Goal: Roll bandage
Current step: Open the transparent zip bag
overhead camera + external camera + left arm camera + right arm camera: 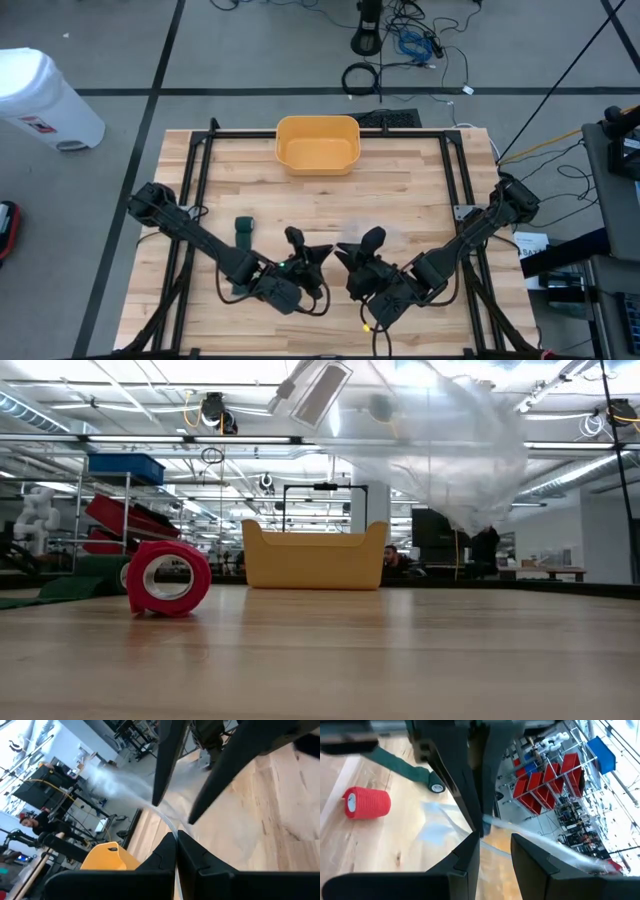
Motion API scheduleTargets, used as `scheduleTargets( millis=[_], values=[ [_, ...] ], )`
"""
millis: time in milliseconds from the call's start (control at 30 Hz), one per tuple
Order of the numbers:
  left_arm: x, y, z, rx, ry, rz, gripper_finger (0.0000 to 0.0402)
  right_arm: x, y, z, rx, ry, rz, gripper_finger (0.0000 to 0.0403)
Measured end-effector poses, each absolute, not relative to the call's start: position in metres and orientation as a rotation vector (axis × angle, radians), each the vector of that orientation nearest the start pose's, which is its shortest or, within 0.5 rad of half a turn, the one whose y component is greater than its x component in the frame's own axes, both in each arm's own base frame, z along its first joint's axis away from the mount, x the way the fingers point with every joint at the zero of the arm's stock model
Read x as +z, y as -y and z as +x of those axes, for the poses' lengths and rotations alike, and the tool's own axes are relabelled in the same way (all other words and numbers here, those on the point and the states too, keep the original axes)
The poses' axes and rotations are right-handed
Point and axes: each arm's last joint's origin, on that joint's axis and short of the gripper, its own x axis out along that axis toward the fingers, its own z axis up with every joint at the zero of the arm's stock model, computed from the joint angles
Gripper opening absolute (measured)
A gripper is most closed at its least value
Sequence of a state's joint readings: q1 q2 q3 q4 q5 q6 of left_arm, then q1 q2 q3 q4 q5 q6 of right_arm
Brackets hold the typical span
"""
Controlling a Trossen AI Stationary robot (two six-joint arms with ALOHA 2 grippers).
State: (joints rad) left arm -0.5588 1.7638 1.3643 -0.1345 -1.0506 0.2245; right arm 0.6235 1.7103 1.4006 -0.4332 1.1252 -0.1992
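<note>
A clear plastic film [450,440] hangs high over the table's near middle between my two grippers. My left gripper [176,845] is shut on it. My right gripper [495,850] is open and faces the left one, its fingers on either side of the film strip [530,835]; whether they touch it I cannot tell. A red bandage roll [367,802] lies on its side on the table. A green bandage [243,232], partly unrolled, lies flat left of the grippers. In the high view both grippers [325,252] [350,258] meet tip to tip. My left gripper pinches a thin gathered edge of the clear film [172,827] between its two fingers. The fingers reach nearly level, from the table's left toward the right gripper. The film runs on from the fingertips toward the right gripper, spreads out loosely beyond, and is clear of the table.
A yellow bin [317,143] stands at the table's far middle. A black frame rail [330,133] runs around the tabletop. A white waste bin [40,100] stands on the floor beyond the far left corner.
</note>
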Motion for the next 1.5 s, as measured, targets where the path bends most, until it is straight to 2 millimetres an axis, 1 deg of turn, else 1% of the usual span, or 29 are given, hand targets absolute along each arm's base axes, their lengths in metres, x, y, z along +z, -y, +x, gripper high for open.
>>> scheduleTargets(
  millis=[133,333,567,667,800,900,1000,1067,1233,1300,1400,1500],
  values=[
    [0.281,0.187,0.343,0.435,-0.426,0.607,0.0004,0.292,-0.193,0.313,-0.416,-0.547,-0.772,0.0096],
    [0.282,0.187,0.343,0.436,-0.423,0.604,0.0004,0.287,-0.196,0.312,-0.235,-0.603,-0.771,0.0095],
    [0.282,0.187,0.343,0.433,-0.423,0.603,0.0004,0.286,-0.194,0.311,-0.243,-0.627,-0.849,0.0096],
    [0.281,0.187,0.343,0.432,-0.427,0.606,0.0004,0.287,-0.201,0.308,-0.216,-0.610,-0.891,0.0096],
    [0.281,0.185,0.344,0.436,-0.437,0.610,0.0004,0.290,-0.216,0.301,-0.157,-0.570,-0.981,0.0096],
    [0.281,0.184,0.344,0.437,-0.437,0.610,0.0004,0.293,-0.223,0.297,-0.194,-0.543,-1.044,0.0096],
    [0.280,0.185,0.345,0.417,-0.438,0.606,0.0004,0.294,-0.224,0.296,-0.241,-0.547,-1.098,0.0096],
    [0.280,0.185,0.345,0.399,-0.441,0.607,0.0004,0.292,-0.225,0.296,-0.237,-0.553,-1.132,0.0096],
    [0.278,0.182,0.347,0.394,-0.454,0.625,0.0004,0.284,-0.230,0.306,-0.247,-0.541,-1.164,0.0096],
    [0.278,0.182,0.347,0.391,-0.458,0.627,0.0004,0.282,-0.228,0.312,-0.297,-0.544,-1.177,0.0096],
    [0.278,0.182,0.347,0.383,-0.457,0.625,0.0004,0.279,-0.226,0.318,-0.318,-0.544,-1.182,0.0096],
    [0.278,0.182,0.347,0.381,-0.458,0.629,0.0004,0.280,-0.225,0.319,-0.345,-0.543,-1.174,0.0096]
  ],
)
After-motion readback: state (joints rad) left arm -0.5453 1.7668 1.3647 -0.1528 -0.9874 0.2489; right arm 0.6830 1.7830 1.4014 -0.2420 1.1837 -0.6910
